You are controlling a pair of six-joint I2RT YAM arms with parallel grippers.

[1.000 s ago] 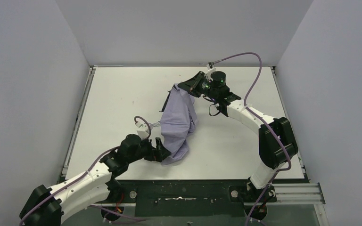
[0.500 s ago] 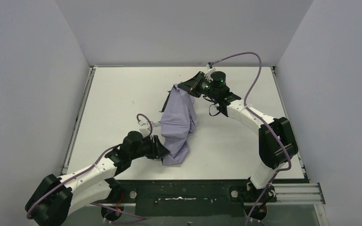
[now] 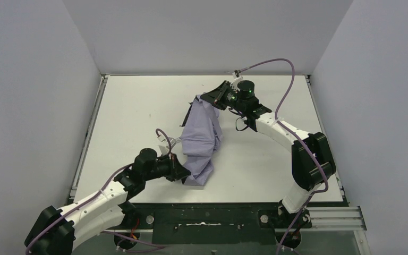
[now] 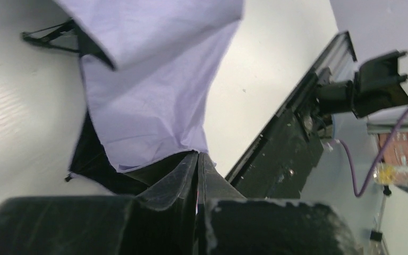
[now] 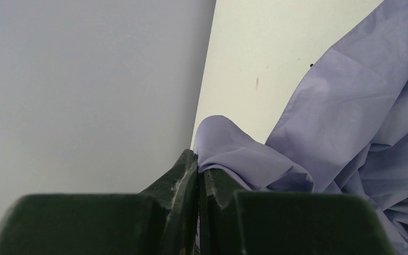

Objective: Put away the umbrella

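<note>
**At mid-table, umbrella pinched at both ends**

Over the table (image 3: 133, 106), the umbrella (image 3: 202, 139) hangs in limp lavender folds running far to near, roughly midway between left and right. The left gripper (image 3: 185, 174) is at its near end, jaws fully together on the canopy's hem where lavender meets the black lining. The bite looks thin, right at the fabric's edge. The right gripper (image 3: 212, 99) is at the far end, also closed tight, with a lavender fold bulging out from between its fingers. Handle and shaft are hidden under the cloth.

The main risk is the left grip. With so little hem between the jaws, any pull toward the near edge could slip the cloth free and drop that end. If the two arms draw apart, the canopy would go taut between them and could strain the seams or bend the ribs (image 4: 48, 36) that poke out on the left. Loose folds could also snag while being gathered.
</note>
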